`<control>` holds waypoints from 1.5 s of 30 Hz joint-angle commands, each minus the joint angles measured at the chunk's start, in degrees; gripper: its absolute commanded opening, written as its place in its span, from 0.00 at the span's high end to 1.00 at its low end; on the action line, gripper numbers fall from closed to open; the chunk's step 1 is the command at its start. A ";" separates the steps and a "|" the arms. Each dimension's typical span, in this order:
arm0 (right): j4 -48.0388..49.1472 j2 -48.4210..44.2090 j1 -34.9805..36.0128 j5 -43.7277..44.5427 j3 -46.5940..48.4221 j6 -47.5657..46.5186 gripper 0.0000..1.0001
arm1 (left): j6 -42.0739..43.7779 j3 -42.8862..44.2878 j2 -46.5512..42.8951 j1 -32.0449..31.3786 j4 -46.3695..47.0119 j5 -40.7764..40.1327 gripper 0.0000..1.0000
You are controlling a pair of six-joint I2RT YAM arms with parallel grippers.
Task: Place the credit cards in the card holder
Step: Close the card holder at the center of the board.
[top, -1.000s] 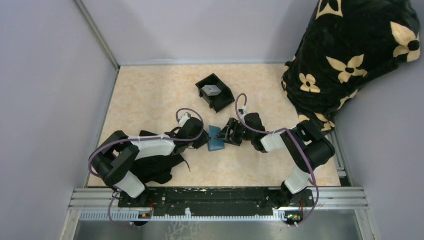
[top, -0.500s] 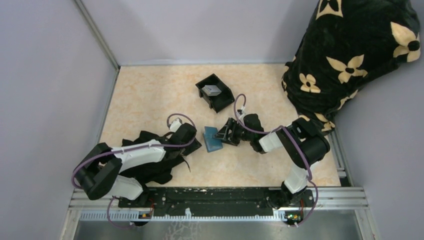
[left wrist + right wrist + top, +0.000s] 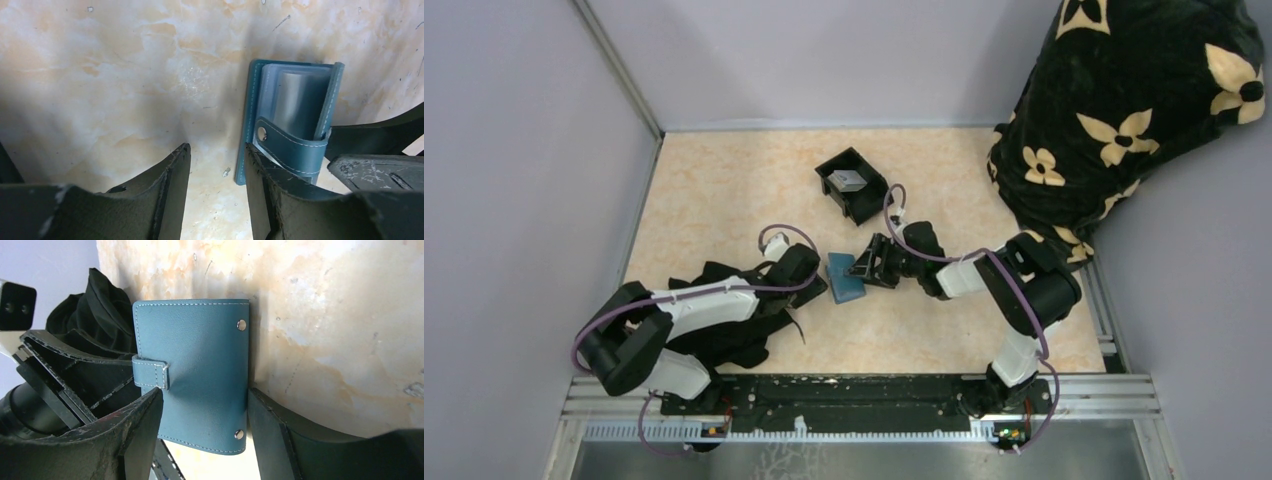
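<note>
Wallet bracing, cards not yet loaded.
Right gripper [image 3: 871, 262] straddles flat teal leather card holder [image 3: 848, 278], fingers wide apart; left gripper [image 3: 215, 172] released, empty alongside.

black tray [image 3: 855, 185] blocks far side of card holder [image 3: 847, 277]; black cloth [image 3: 734, 330] crowds left; near side open.

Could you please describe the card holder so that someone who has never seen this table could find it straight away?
Look at the middle of the marbled beige table, just in front of the black tray. There, between the left hand and the right hand, lies the card holder, a small flat teal wallet with pale stitching, the only blue thing there.
</note>
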 commanded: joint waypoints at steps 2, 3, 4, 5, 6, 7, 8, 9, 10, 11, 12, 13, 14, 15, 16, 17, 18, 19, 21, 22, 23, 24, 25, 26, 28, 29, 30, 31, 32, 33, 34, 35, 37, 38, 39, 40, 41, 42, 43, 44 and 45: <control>-15.81 3.85 2.38 4.73 0.77 -6.54 0.36 | 1.68 -3.23 3.25 0.07 -7.73 0.12 0.48; -16.48 3.98 2.50 4.72 1.14 -6.93 0.36 | 1.68 -3.53 2.80 0.09 -8.06 0.14 0.48; -17.29 4.21 2.65 4.79 1.37 -7.32 0.36 | 1.67 -3.69 2.16 0.11 -8.83 0.17 0.48; -17.86 4.25 2.73 4.80 1.58 -7.59 0.36 | 1.68 -3.67 1.39 0.11 -9.88 0.13 0.48; -18.29 4.25 2.69 4.95 1.67 -7.86 0.36 | 1.70 -3.71 0.43 0.12 -11.13 0.03 0.49; -18.91 4.21 2.69 5.15 1.77 -8.19 0.36 | 1.82 -3.72 -0.79 0.08 -12.32 -0.25 0.49; -19.39 4.23 2.73 5.36 1.98 -8.40 0.36 | 1.78 -3.67 -2.21 0.10 -13.73 -0.72 0.50; -19.74 4.25 2.77 5.54 2.16 -8.61 0.36 | 1.84 -3.52 -3.59 0.10 -15.01 -1.23 0.50; -20.09 4.33 2.79 5.73 2.42 -8.77 0.36 | 1.85 -3.23 -5.16 0.08 -16.46 -1.65 0.50; -20.44 4.50 2.84 5.91 2.69 -8.96 0.36 | 1.93 -2.74 -6.61 0.07 -17.98 -2.03 0.51; -20.73 4.64 2.98 5.95 2.87 -9.18 0.36 | 2.02 -2.13 -8.22 0.07 -18.76 -2.10 0.51; -20.95 4.76 3.03 6.07 3.07 -9.30 0.36 | 2.38 -1.34 -9.63 0.07 -19.17 -2.11 0.52; -21.22 4.91 3.16 6.26 3.29 -9.41 0.36 | 2.95 -0.28 -10.85 0.07 -19.41 -2.04 0.52; -21.51 5.01 3.27 6.42 3.48 -9.58 0.36 | 3.58 1.03 -11.70 0.10 -19.64 -2.08 0.53; -21.78 5.15 3.33 6.69 3.61 -9.73 0.36 | 4.16 2.69 -12.34 0.08 -19.86 -1.96 0.53; -21.98 5.18 3.45 6.78 3.72 -9.86 0.36 | 4.67 4.16 -12.71 0.07 -19.91 -2.06 0.53; -22.23 5.20 3.47 6.91 3.79 -9.95 0.36 | 5.20 6.16 -12.93 0.07 -19.79 -2.21 0.53; -22.41 5.21 3.55 7.02 3.86 -10.09 0.36 | 5.86 7.54 -12.85 0.07 -19.18 -2.46 0.53; -22.74 5.15 3.74 7.29 3.88 -10.50 0.36 | 7.38 9.67 -12.30 0.07 -17.12 -3.34 0.53; -23.12 5.07 3.83 7.66 4.02 -10.76 0.36 | 8.13 10.58 -11.83 0.18 -15.92 -3.74 0.53; -23.52 5.18 3.87 7.84 4.14 -11.02 0.36 | 8.69 11.46 -11.09 0.25 -15.17 -4.08 0.53; -23.84 5.13 3.91 8.06 4.23 -11.17 0.36 | 9.43 12.62 -10.17 0.25 -14.54 -4.47 0.52; -24.12 4.98 3.94 8.20 4.30 -11.38 0.36 | 10.18 13.70 -8.90 0.44 -13.87 -4.76 0.52; -24.34 4.96 4.00 8.50 4.38 -11.56 0.36 | 10.95 14.78 -7.42 0.61 -13.69 -4.89 0.52; -24.80 5.02 4.13 8.77 4.60 -11.77 0.36 | 12.21 16.50 -4.33 1.42 -13.05 -4.25 0.52; -24.90 5.00 4.18 8.88 4.67 -11.89 0.36 | 12.94 16.84 -2.91 1.86 -12.26 -3.43 0.51; -24.98 4.98 4.18 8.91 4.69 -11.93 0.36 | 13.15 16.88 -1.55 2.37 -11.46 -2.20 0.51; -25.09 4.87 4.18 9.00 4.77 -11.94 0.36 | 13.20 16.74 -0.42 2.84 -10.59 -1.19 0.51; -25.15 4.84 4.26 9.10 4.78 -11.96 0.36 | 13.31 16.57 0.55 3.30 -9.72 -0.20 0.51; -25.20 4.83 4.28 9.17 4.86 -11.98 0.36 | 13.49 16.32 1.43 3.66 -9.10 0.50 0.51; -25.33 4.89 4.29 9.23 4.91 -12.02 0.36 | 13.82 16.24 2.59 3.87 -8.74 1.00 0.51; -25.42 4.94 4.27 9.28 4.95 -12.07 0.36 | 14.24 16.36 3.42 4.05 -8.70 1.23 0.52; -25.75 4.92 4.28 9.37 5.19 -12.24 0.36 | 14.75 16.62 4.84 4.49 -9.55 1.56 0.52; -25.78 4.89 4.27 9.30 5.22 -12.25 0.36 | 14.98 16.48 5.44 4.66 -9.75 1.66 0.52; -25.77 4.95 4.28 9.33 5.29 -12.24 0.36 | 15.18 16.17 5.86 4.79 -9.86 1.81 0.52; -25.74 4.98 4.35 9.28 5.31 -12.31 0.36 | 15.25 15.70 6.21 4.89 -9.76 1.95 0.53; -25.80 5.01 4.42 9.25 5.39 -12.34 0.36 | 15.36 15.39 6.63 4.97 -9.71 2.25 0.53; -25.87 5.01 4.44 9.17 5.40 -12.42 0.36 | 15.52 15.03 7.00 4.99 -9.82 2.68 0.54; -25.83 5.01 4.49 9.13 5.42 -12.50 0.36 | 15.65 14.74 7.56 5.03 -9.98 3.03 0.54; -25.83 4.97 4.53 8.99 5.47 -12.47 0.36 | 15.65 14.48 8.13 5.02 -10.35 3.48 0.54; -25.88 5.01 4.66 8.97 5.42 -12.59 0.36 | 15.70 14.22 8.70 5.08 -10.61 4.28 0.54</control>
